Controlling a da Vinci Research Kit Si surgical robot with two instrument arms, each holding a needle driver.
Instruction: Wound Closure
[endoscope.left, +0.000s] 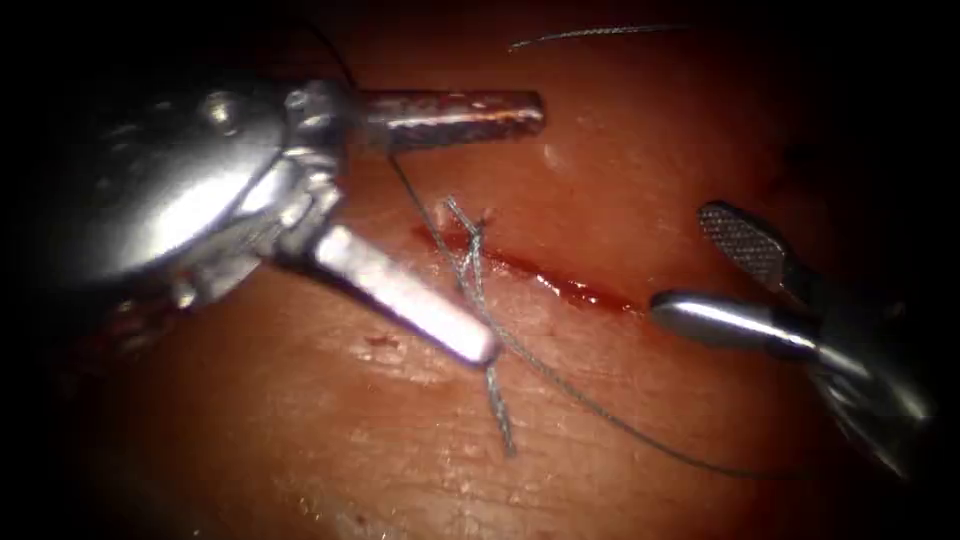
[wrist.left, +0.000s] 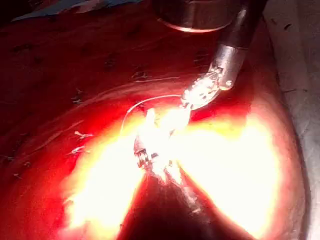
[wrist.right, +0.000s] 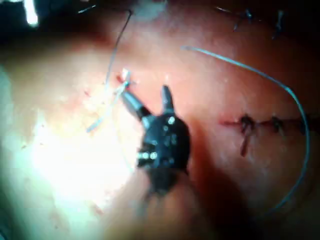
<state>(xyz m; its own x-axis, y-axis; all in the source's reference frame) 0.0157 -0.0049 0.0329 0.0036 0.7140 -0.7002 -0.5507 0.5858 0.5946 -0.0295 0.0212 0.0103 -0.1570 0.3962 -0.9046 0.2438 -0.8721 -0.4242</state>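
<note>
In the left wrist view a pale grey sheet (wrist.left: 300, 75) lay flat outside the red mass, its surface dull and slightly mottled, with a few small dark flecks and short thin marks scattered on it. A narrow strip of light blue and white material (wrist.left: 65, 6) ran along a slant well apart from that sheet, and what it was made of could not be told. In the right wrist view a small bright white patch (wrist.right: 31, 12) stood against a dark surround, too blurred to identify.
</note>
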